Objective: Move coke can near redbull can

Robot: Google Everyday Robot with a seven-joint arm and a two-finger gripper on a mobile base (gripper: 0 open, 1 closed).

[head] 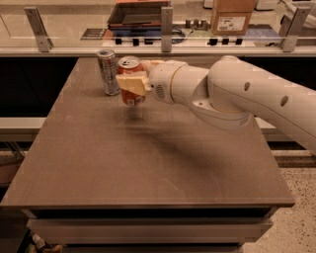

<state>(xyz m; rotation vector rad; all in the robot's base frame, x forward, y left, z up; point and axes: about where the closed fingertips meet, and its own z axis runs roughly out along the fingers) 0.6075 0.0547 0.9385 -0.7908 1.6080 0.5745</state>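
Cans, two in count, both upright, silver tops, contents not visible. Item one: coke can (133, 98), orange-red with a small white label patch, gripped at mid-height by the tool (132, 74), over the far left part of the desk (148, 168); base seemingly just clear of the surface, dark shadow patch directly below. Item two: redbull can (107, 71), slim, silver-grey with faint blue-grey markings, standing on the desk just beside the coke can, to its left in the camera view and slightly farther back; narrow gap between the two, not touching. Tool, one: two tan fingers (131, 84) clenched on the coke can, one across its near side, the other behind it; mounted on a single white arm (237, 94) reaching in from the right edge of the view. Desk, one: brown top, pale panelled front below. Beyond the desk, a counter with a glass rail on three metal posts (166, 22). On that counter: cardboard box (229, 15), one, closed, white label on its face, contents unseen; dark tray (138, 12), one, contents not discernible.
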